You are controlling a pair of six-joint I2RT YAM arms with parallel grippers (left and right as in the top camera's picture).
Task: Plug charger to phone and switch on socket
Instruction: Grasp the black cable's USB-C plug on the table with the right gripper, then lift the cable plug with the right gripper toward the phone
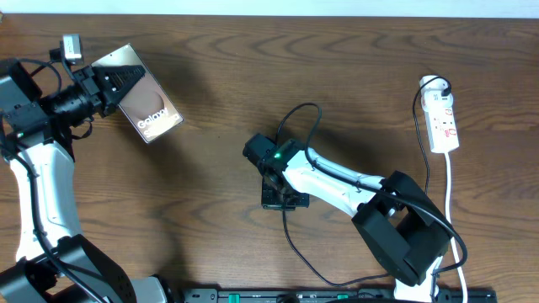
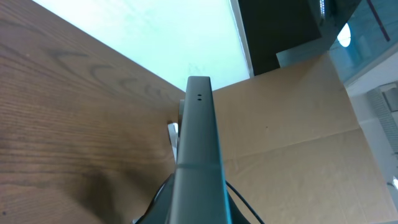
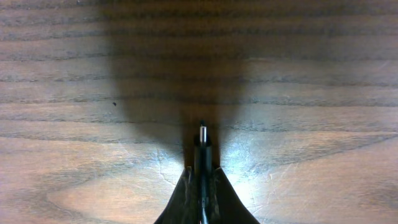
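The slim grey-brown phone (image 1: 153, 115) bears white "Galaxy" lettering.

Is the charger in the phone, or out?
Out. The charger tip juts from the shut right gripper over the table; the left gripper holds the phone far to the side.
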